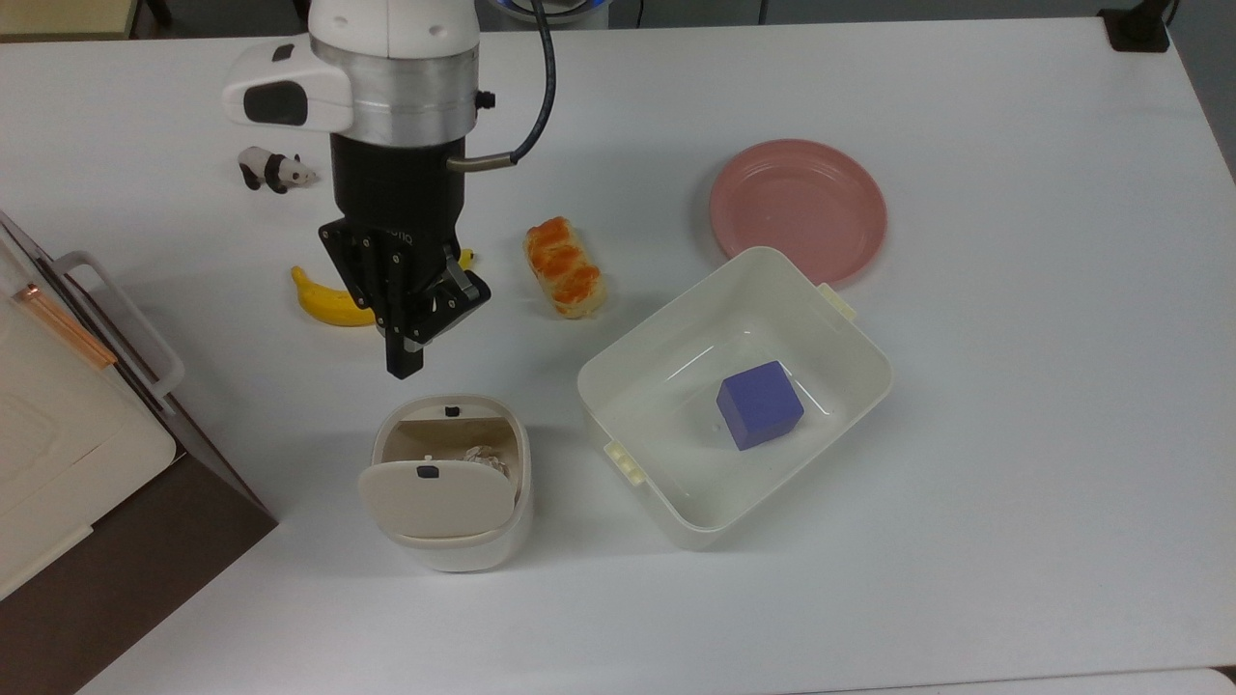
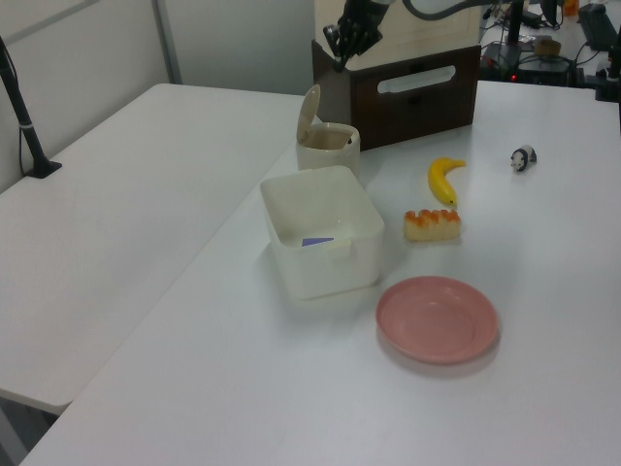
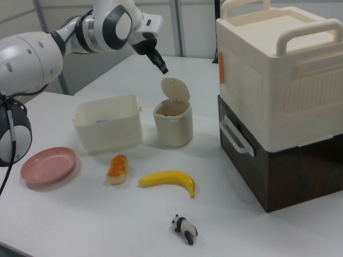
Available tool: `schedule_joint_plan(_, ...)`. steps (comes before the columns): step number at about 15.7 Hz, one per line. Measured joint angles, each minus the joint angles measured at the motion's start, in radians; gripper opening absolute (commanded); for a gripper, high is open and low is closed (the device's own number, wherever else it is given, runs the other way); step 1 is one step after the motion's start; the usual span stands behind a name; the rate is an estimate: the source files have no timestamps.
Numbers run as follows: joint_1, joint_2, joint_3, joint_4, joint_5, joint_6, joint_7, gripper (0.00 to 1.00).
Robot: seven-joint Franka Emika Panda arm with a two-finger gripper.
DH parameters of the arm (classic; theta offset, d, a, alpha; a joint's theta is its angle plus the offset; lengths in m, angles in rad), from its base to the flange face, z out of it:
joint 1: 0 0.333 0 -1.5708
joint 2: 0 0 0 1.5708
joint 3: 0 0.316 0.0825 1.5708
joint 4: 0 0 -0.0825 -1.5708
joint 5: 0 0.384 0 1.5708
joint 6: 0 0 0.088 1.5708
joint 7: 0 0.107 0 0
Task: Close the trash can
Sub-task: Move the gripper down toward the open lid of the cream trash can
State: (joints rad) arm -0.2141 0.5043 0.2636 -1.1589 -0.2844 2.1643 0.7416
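The white table [image 1: 1014, 483] carries everything. At the top view's left edge stands a cream storage box on a dark brown base [image 3: 278, 101], with a handle facing the table's middle. The robot arm [image 1: 396, 87] reaches in from the top view's upper left, its black end effector [image 1: 404, 365] pointing down with its fingers pressed together, gripping nothing, poised above the table just beyond the trash can's open front rim. The white rectangular tub [image 1: 840, 319] sits to the top view's right of the trash can, near it but apart, with a blue cube [image 1: 760, 404] inside. A pink plate [image 1: 798, 208] lies just behind the tub. The trash can [image 1: 454, 541], cream-white with a beige lid [image 1: 435, 497], stands between the storage box and the tub; the lid is raised upright on its hinge, and crumpled paper shows inside. The banana [image 1: 323, 301] is partly covered by the end effector in the top view. A pastry [image 1: 565, 266] lies to the banana's right in the top view, and a small panda figure [image 1: 273, 170] beyond it.
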Motion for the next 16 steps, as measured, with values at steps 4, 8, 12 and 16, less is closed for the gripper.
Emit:
schedule_joint_plan(4, 0.064, 0.054, -0.049, 0.085, -0.002, 0.0, 0.042, 0.0)
schedule_joint_plan(8, 0.157, 0.17, -0.159, 0.186, -0.019, 0.01, 0.099, 0.0)
schedule_joint_plan(12, 0.181, 0.224, -0.203, 0.238, -0.02, 0.051, 0.115, 0.0)
schedule_joint_plan(16, 0.181, 0.237, -0.219, 0.265, -0.025, 0.057, 0.119, 0.0)
